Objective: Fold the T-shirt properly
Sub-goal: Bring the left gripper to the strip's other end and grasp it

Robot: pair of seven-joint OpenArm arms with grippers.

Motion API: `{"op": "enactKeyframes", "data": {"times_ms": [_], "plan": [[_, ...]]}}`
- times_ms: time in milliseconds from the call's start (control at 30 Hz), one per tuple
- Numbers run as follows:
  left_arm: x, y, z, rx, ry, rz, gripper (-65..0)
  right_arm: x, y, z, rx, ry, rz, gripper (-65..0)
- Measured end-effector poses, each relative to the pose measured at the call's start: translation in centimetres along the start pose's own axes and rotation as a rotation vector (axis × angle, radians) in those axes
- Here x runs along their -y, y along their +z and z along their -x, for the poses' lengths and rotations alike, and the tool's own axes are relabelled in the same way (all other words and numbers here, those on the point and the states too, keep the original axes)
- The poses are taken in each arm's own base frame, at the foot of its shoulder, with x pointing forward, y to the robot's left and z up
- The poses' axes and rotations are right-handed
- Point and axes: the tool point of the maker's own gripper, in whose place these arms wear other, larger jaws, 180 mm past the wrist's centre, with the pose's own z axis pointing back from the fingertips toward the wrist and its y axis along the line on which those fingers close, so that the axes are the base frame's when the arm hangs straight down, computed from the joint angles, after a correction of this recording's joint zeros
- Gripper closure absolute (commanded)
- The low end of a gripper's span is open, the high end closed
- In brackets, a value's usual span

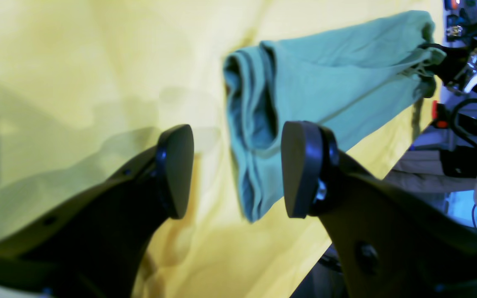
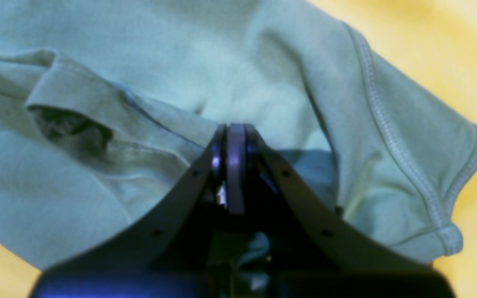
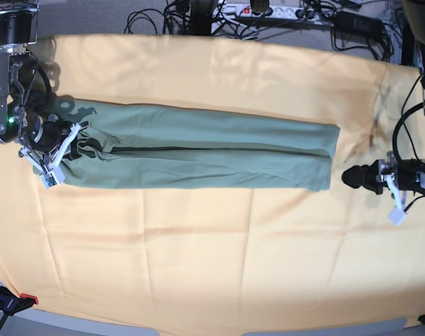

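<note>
One T-shirt (image 3: pixel 198 157), two grippers, one yellow-orange cloth (image 3: pixel 198 245) covering the counter.

Near: left gripper (image 1: pixel 238 169), jaws wide and holding nothing, just off the shirt's end. Shirt: a long narrow band folded lengthwise, flat on the cloth. Far: right gripper (image 2: pixel 235 136), jaws pinched on bunched fabric at the opposite end; one sleeve (image 2: pixel 408 165) visible, the other hidden in the folds.
</note>
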Motion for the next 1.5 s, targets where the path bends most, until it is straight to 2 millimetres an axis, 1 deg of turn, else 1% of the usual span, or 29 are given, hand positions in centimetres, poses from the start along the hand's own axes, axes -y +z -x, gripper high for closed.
{"op": "enactKeyframes", "data": {"times_ms": [133,300,433,667,867,1000,1033,1100,1133,1200,1233,1400,1500], "plan": [[0.2,-0.8,0.5,-0.01,0.003,0.015,-35.8,0.0,0.0,0.0,-0.001,0.0,0.001,0.0],[0.3,-2.0,2.0,-0.044,-0.001,0.033,-35.8,0.2,0.0,0.2,-0.01,0.008,0.013,0.0],[0.7,-3.1,2.7,-0.072,-0.002,0.049,-35.8,0.3,0.0,0.2,-0.01,0.002,0.017,0.0],[1.3,-4.0,2.8,-0.074,-0.003,0.077,-35.8,0.3,0.0,0.2,-0.01,0.002,0.016,0.0],[2.7,-5.9,2.7,-0.068,-0.004,0.128,-35.8,0.3,0.0,0.2,-0.009,0.001,0.017,0.0],[3.3,-6.6,2.7,-0.066,-0.003,0.151,-35.5,0.3,0.0,0.2,-0.01,0.002,0.017,0.0],[3.4,-6.6,2.7,-0.066,-0.003,0.153,-34.0,0.3,0.0,0.2,-0.01,0.002,0.017,0.0],[3.3,-6.7,2.8,-0.071,-0.004,0.15,-26.2,0.3,0.0,0.2,-0.009,0.002,0.016,0.0],[3.3,-6.8,3.0,-0.076,-0.003,0.147,-20.6,0.3,0.0,0.2,-0.01,0.002,0.017,0.0],[3.4,-7.1,3.3,-0.086,-0.001,0.153,-5.6,0.3,0.0,0.2,-0.01,0.001,0.017,0.0],[3.4,-7.1,3.3,-0.086,-0.001,0.153,0.0,0.3,0.0,0.2,-0.01,0.002,0.017,0.0],[3.4,-7.0,3.1,-0.084,-0.004,0.153,0.0,0.3,0.0,0.2,-0.01,0.002,0.016,0.0],[3.5,-6.9,2.7,-0.081,-0.014,0.148,0.0,0.3,0.0,0.2,-0.01,0.002,0.016,0.0]]}}
